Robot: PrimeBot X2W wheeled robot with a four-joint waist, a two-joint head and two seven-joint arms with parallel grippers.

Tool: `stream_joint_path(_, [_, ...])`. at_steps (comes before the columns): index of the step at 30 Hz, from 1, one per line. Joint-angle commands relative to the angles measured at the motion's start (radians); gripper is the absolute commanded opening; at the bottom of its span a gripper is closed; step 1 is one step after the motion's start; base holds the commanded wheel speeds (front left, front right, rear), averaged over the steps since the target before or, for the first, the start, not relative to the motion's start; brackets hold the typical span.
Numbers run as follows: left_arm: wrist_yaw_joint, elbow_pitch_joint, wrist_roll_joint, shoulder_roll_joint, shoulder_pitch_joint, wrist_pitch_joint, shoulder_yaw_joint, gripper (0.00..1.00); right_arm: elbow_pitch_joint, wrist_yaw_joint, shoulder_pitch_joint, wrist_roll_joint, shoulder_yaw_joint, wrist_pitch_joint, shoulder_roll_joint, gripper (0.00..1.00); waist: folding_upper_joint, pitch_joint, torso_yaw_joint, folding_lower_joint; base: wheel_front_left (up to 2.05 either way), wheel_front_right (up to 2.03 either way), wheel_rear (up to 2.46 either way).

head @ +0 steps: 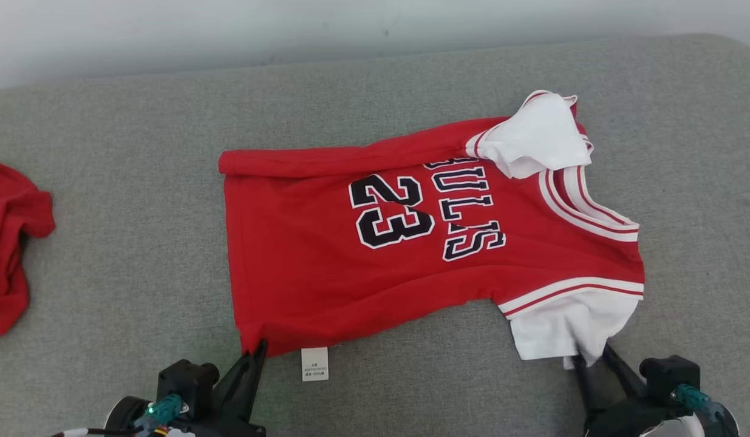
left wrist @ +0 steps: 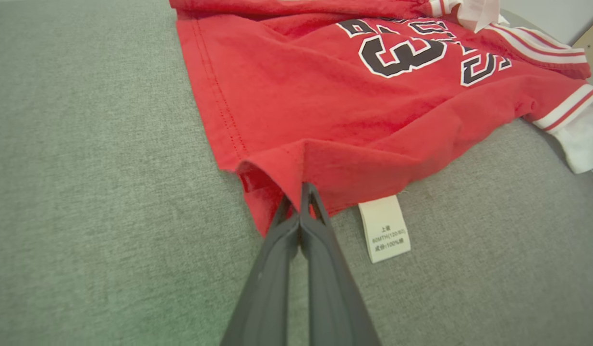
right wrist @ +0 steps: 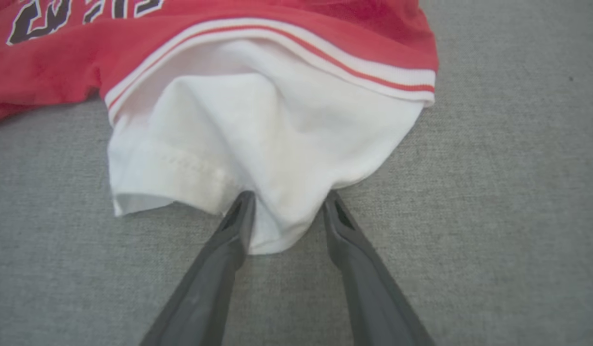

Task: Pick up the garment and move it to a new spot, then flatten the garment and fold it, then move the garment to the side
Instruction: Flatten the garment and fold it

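The red jersey [head: 411, 255] lies spread flat on the grey cushion [head: 138, 273], number side up, its far sleeve folded over the chest. The left gripper [left wrist: 303, 188] is clamped on the near left hem corner, just beside the white care label [left wrist: 385, 228]. The right gripper [right wrist: 288, 197] stands with its fingers apart, straddling the near white sleeve [right wrist: 258, 144]; it seems not to be pinching the cloth yet. Another red garment [head: 10, 243] lies at the far left.
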Motion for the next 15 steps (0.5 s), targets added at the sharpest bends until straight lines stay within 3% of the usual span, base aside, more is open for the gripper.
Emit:
stream_joint_path(1, [0.005, -0.005, -0.01, 0.002, -0.005, 0.004, 0.003, 0.0, 0.021, -0.001, 0.002, 0.009, 0.002, 0.003, 0.008, 0.0, 0.0, 0.004, 0.005, 0.0, 0.0, 0.0, 0.0])
stream_joint_path(6, [0.011, -0.058, -0.033, 0.005, 0.001, 0.006, 0.025, 0.0, -0.038, -0.001, 0.0, 0.017, -0.057, -0.053, 0.0, 0.0, 0.0, 0.002, 0.008, 0.0, 0.0, 0.0, 0.0])
stream_joint_path(15, [0.031, -0.217, -0.048, 0.031, -0.032, 0.029, 0.069, 0.0, -0.323, -0.001, -0.053, -0.024, -0.137, -0.061, -0.015, 0.0, 0.0, -0.026, -0.005, 0.0, 0.0, 0.0, 0.0])
